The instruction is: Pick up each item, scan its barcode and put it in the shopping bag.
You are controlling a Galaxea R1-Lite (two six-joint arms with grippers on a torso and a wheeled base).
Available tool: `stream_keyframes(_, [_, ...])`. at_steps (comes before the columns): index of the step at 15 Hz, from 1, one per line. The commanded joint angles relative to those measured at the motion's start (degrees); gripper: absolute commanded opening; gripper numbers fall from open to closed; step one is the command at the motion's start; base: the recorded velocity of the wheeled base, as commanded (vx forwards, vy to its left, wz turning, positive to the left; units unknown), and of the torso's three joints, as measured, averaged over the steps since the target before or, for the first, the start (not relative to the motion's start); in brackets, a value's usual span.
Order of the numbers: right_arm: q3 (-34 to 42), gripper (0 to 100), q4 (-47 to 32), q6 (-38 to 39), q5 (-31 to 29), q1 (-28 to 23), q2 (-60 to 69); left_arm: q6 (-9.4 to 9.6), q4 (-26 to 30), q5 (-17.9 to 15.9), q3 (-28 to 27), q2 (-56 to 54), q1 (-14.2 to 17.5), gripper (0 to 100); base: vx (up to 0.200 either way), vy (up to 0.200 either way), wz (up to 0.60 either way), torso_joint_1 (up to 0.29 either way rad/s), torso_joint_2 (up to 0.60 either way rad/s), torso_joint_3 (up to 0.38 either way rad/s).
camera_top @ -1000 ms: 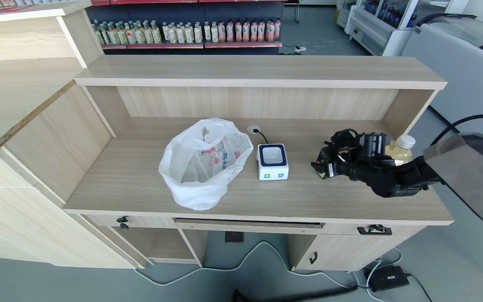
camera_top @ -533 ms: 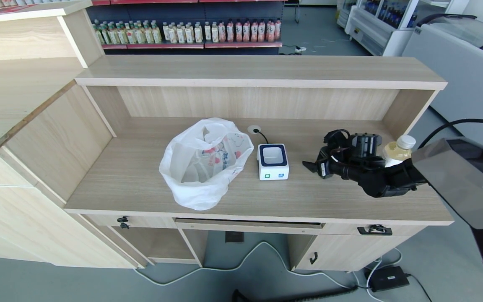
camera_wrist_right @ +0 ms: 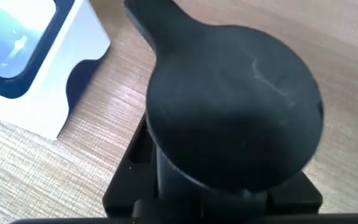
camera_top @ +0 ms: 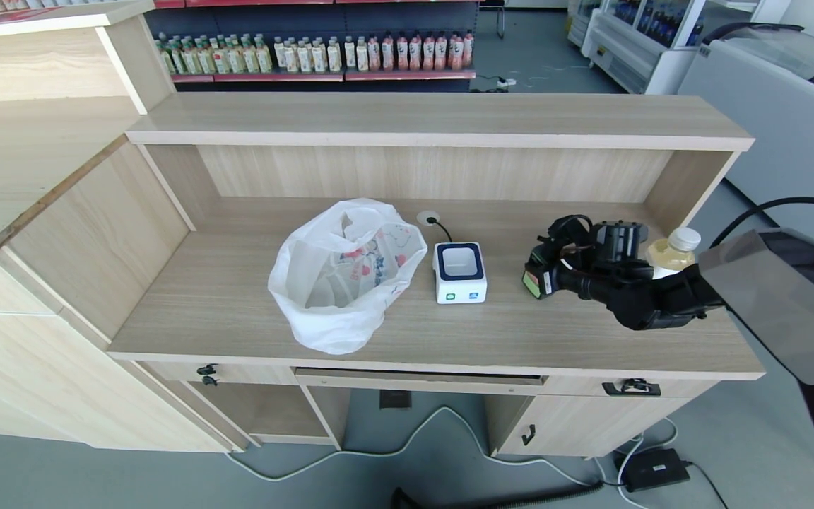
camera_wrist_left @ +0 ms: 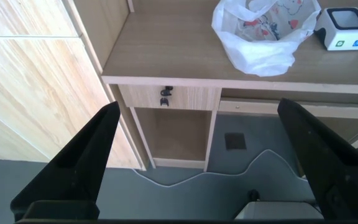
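My right gripper hovers just above the counter, right of the white and blue scanner, shut on a dark round item with a green label. In the right wrist view the item's black round end faces the camera, with the scanner close beside it. The white shopping bag stands open left of the scanner. A bottle of yellowish liquid with a white cap stands behind my right arm. My left gripper hangs open high in front of the counter, empty.
The counter has a raised back wall, side walls and a shelf on top. The scanner's cable runs to a hole at the back. Drawers and an open cabinet lie under the counter.
My right gripper shifted a little and closed on the item; the green label faces forward.
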State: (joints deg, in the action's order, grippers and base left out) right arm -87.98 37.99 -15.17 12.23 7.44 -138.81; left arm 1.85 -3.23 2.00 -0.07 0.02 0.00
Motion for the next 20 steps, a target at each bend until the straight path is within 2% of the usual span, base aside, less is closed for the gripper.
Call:
stream_keyframes(1, [3.08,0,0.25,-2.15,0.08,-0.84,7.86,-0.01,-0.02,0.02,-0.01,-0.02,0.0,100,0.0,0.0,0.0,0.0,0.0,0.0])
stream_keyframes(3, [13.1,0,-0.02,-5.75,0.08,-4.27,21.04,-0.01,-0.02,0.02,-0.01,-0.02,0.0,100,0.0,0.0,0.0,0.0,0.0,0.0])
stream_keyframes(5, [30.15,0,-0.28,-11.38,-0.19,-8.14,39.06,-0.01,-0.02,0.02,-0.01,-0.02,0.0,100,0.0,0.0,0.0,0.0,0.0,0.0])
stream_keyframes(6, [33.93,0,-0.28,-13.84,-0.19,-8.84,43.1,-0.01,-0.02,-0.07,-0.01,-0.02,0.0,100,0.0,0.0,0.0,0.0,0.0,0.0])
stream_keyframes(7, [42.98,0,-1.07,-26.23,-0.1,-10.42,54.44,-0.01,-0.02,0.02,-0.01,-0.02,0.0,100,0.0,0.0,0.0,0.0,0.0,0.0])
stream_keyframes(8, [46.93,0,-0.63,-38.27,1.4,-10.6,60.24,-0.01,-0.02,0.02,-0.01,-0.02,0.0,100,0.0,0.0,0.0,0.0,0.0,0.0])
stream_keyframes(9, [50.01,0,0.86,-45.66,5.0,-10.16,63.05,-0.01,-0.02,0.02,-0.01,-0.02,0.0,100,0.0,0.0,0.0,0.0,0.0,0.0])
stream_keyframes(10, [52.91,0,2.36,-54.97,12.38,-8.84,65.34,-0.01,-0.02,0.02,-0.01,-0.02,0.0,100,0.0,0.0,0.0,0.0,0.0,0.0])
stream_keyframes(11, [53.88,0,1.83,-65.96,17.3,-6.91,66.74,-0.01,-0.02,0.02,-0.01,-0.02,0.0,100,0.0,0.0,0.0,0.0,0.0,0.0])
stream_keyframes(12, [53.79,0,1.21,-78.0,19.33,-5.33,67.89,-0.01,-0.02,0.02,-0.01,-0.02,0.0,100,0.0,0.0,0.0,0.0,0.0,0.0])
stream_keyframes(13, [53.17,0,1.3,-89.42,20.56,-1.37,70.26,-0.01,-0.02,0.02,-0.01,-0.02,0.0,100,0.0,0.0,0.0,0.0,0.0,0.0])
stream_keyframes(14, [53.26,0,1.13,-95.05,20.29,2.23,71.93,-0.01,-0.02,0.02,-0.01,-0.02,0.0,100,0.0,0.0,0.0,0.0,0.0,0.0])
stream_keyframes(15, [55.02,0,0.33,-105.6,18.89,8.74,74.48,-0.01,-0.02,0.02,-0.01,-0.02,0.0,100,0.0,0.0,0.0,0.0,0.0,0.0])
stream_keyframes(16, [55.64,0,-0.63,-113.68,18.53,12.87,74.92,-0.01,-0.02,0.02,-0.01,-0.02,0.0,100,0.0,0.0,0.0,0.0,0.0,0.0])
stream_keyframes(17, [56.16,0,-1.16,-120.98,18.53,17.88,74.3,-0.01,-0.02,0.02,-0.01,-0.02,0.0,100,0.0,0.0,0.0,0.0,0.0,0.0])
stream_keyframes(19, [58.8,0,0.33,-128.8,18.1,23.06,74.3,-0.01,-0.02,0.02,-0.01,-0.02,0.0,100,0.0,0.0,0.0,0.0,0.0,0.0])
stream_keyframes(20, [58.36,0,0.33,-134.51,18.1,27.72,74.04,-0.01,-0.02,0.02,-0.01,-0.02,0.0,100,0.0,0.0,0.0,0.0,0.0,0.0])
